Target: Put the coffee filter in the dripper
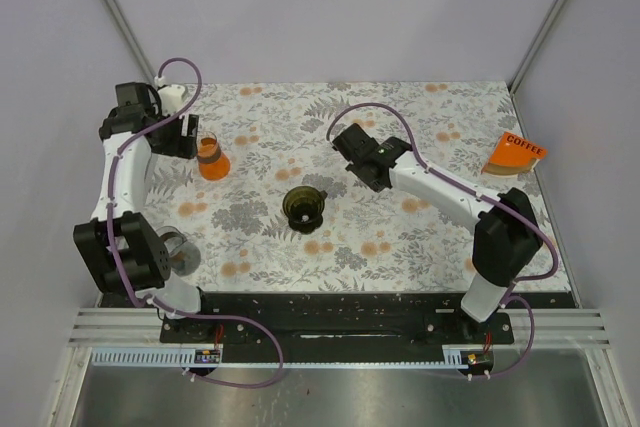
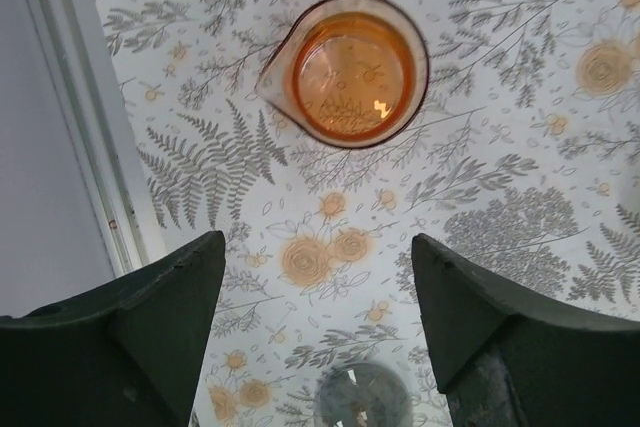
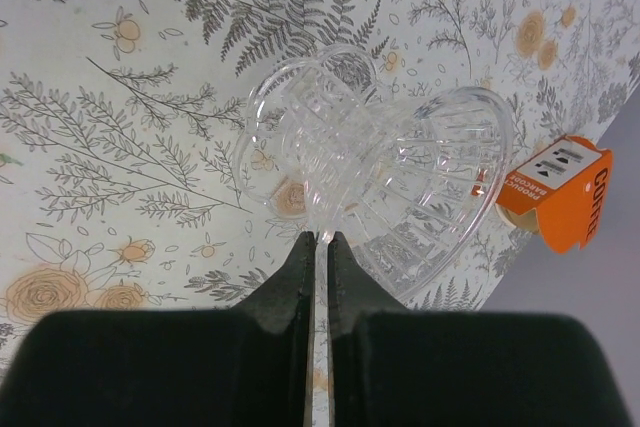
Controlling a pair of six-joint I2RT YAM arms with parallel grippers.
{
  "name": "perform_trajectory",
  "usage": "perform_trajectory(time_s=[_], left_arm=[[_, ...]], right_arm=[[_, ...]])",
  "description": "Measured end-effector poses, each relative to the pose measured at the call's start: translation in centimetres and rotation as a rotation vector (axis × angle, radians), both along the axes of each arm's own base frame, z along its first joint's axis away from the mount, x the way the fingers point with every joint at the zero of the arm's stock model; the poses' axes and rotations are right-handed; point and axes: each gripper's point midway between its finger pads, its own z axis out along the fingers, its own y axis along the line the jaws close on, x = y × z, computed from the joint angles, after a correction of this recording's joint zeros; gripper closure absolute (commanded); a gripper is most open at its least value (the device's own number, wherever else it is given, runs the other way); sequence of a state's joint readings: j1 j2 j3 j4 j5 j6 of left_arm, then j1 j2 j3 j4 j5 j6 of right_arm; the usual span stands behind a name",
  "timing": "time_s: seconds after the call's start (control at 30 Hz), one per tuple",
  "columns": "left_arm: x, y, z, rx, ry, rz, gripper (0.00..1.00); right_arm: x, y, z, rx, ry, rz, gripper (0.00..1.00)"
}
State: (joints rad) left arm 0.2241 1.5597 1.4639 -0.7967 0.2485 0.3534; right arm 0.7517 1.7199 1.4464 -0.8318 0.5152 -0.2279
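Observation:
My right gripper (image 3: pixel 318 237) is shut on a thin edge of a clear ribbed glass dripper (image 3: pixel 400 187), which it holds tilted above the flowered table. In the top view this gripper (image 1: pixel 352 139) is at centre back; the clear dripper is hard to make out there. An orange pack marked COFFEE (image 1: pixel 515 154) lies at the right edge and also shows in the right wrist view (image 3: pixel 560 192). No loose filter shows. My left gripper (image 2: pixel 318 247) is open and empty, just short of an orange glass carafe (image 2: pixel 350 72) at the far left (image 1: pixel 211 159).
A dark cone-shaped cup (image 1: pixel 304 205) stands at the table's middle. A greyish glass piece (image 1: pixel 177 250) sits by the left arm's base and shows in the left wrist view (image 2: pixel 365 397). Walls close in the table (image 1: pixel 400 237) on the left, back and right.

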Motion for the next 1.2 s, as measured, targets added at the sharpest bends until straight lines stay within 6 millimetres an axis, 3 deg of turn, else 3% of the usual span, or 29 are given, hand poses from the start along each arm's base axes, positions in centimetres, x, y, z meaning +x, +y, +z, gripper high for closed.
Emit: perform_trajectory(time_s=[0.2,0.37,0.5,0.63,0.87,1.03,1.2], left_arm=[[-3.3,2.2,-1.8,0.033,0.079,0.004,0.21],[-3.5,2.4,-1.9,0.013,0.085,0.027,0.21],[-1.6,1.8,-1.3,-0.060,0.027,0.079,0.21],[1.9,1.4,-0.8,-0.104,-0.013,0.112,0.21],[6.0,-0.2,-4.2,-0.131,0.043,0.117,0.23],[7.5,-0.5,-5.9,-0.119,0.080,0.134,0.38],[7.7,-0.6,-6.5,-0.116,0.095,0.140,0.71]], right_arm=[[0.1,-2.0,-1.4,-0.019,0.028,-0.048,1.00],[0.2,-2.5,-1.9,-0.020,0.031,-0.063,1.00],[0.3,-2.4,-1.9,-0.015,0.027,-0.065,1.00],[0.3,-2.5,-2.1,-0.016,0.025,-0.065,1.00],[-0.3,-3.1,-3.2,-0.038,0.049,-0.069,1.00],[-0.2,-3.3,-3.3,-0.037,0.049,-0.074,1.00],[-0.3,-3.4,-3.2,-0.034,0.045,-0.074,1.00]])
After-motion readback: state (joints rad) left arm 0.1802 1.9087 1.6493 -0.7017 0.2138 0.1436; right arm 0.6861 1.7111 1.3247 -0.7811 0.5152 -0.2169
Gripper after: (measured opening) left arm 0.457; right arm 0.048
